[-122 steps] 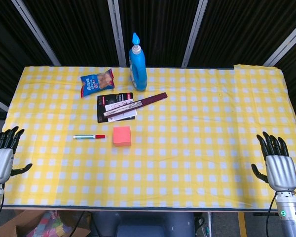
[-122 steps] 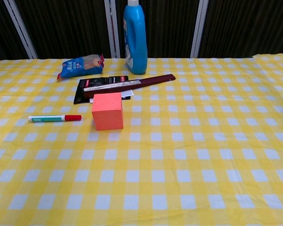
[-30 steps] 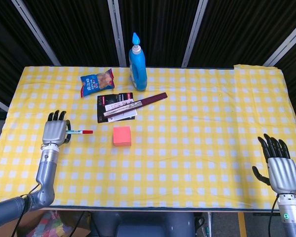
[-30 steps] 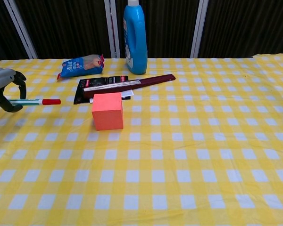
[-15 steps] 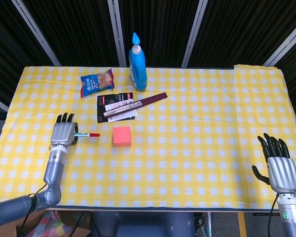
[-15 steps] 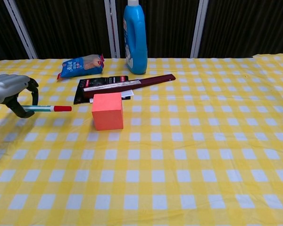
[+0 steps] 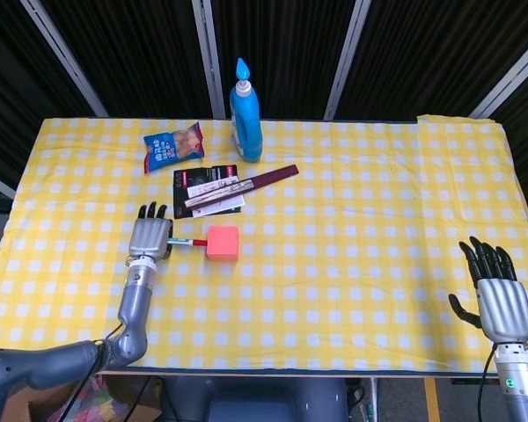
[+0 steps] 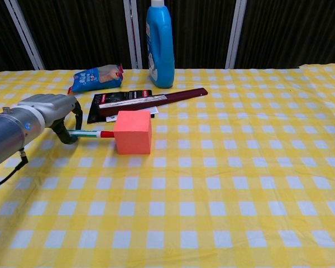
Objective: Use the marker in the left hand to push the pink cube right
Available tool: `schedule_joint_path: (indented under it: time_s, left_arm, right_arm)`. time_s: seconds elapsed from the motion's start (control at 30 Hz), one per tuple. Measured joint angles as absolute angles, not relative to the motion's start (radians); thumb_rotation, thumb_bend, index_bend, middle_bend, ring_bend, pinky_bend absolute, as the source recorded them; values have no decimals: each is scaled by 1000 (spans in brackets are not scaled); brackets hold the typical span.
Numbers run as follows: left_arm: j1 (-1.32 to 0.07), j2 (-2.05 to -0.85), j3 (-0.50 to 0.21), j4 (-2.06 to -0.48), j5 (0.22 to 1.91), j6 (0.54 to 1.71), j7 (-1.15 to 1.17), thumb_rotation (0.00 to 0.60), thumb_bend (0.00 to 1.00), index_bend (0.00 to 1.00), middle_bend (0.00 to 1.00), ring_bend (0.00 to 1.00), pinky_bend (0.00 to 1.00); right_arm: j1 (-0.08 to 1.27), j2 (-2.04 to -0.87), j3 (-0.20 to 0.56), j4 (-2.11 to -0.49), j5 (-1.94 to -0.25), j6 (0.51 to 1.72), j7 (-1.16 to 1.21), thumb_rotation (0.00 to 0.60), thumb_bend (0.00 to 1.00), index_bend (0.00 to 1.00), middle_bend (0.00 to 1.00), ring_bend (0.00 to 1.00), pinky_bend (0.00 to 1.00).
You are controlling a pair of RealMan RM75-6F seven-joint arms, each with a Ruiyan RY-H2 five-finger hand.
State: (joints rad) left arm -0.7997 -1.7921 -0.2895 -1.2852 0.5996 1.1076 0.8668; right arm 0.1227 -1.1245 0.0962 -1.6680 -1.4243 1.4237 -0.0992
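Note:
The pink cube [image 7: 223, 243] [image 8: 133, 132] sits on the yellow checked cloth, left of centre. My left hand [image 7: 150, 236] [image 8: 54, 111] is just left of it and holds the marker [image 7: 186, 242] [image 8: 90, 134] level, pointing right. The marker's red cap touches the cube's left face. My right hand [image 7: 499, 300] hovers open at the near right edge of the table, far from the cube, and shows only in the head view.
Behind the cube lie a black packet [image 7: 206, 188] and a dark red ruler [image 8: 156, 100]. A blue snack bag [image 7: 172, 146] and a blue bottle [image 7: 245, 113] stand further back. Bare cloth [image 8: 240, 167] stretches to the cube's right.
My left hand has moved right with the marker until its red tip met the cube. The cube has shifted slightly right. The right hand has stayed put.

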Motion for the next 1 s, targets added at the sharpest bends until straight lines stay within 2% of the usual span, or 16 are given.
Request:
schedule_joint_path:
  time_s: [0.4, 1.0]
  left_arm:
    - [-867, -1879, -319, -1300, 559, 1133, 909, 600, 440, 579, 110, 0, 76]
    - [-874, -1837, -311, -1372, 534, 1170, 948, 600, 450, 584, 113, 0, 76]
  right_arm:
    - [124, -1121, 98, -1671, -1422, 1422, -94, 600, 378, 0, 0, 0, 0]
    - [126, -1122, 100, -1676, -1417, 1421, -97, 600, 379, 0, 0, 0, 0]
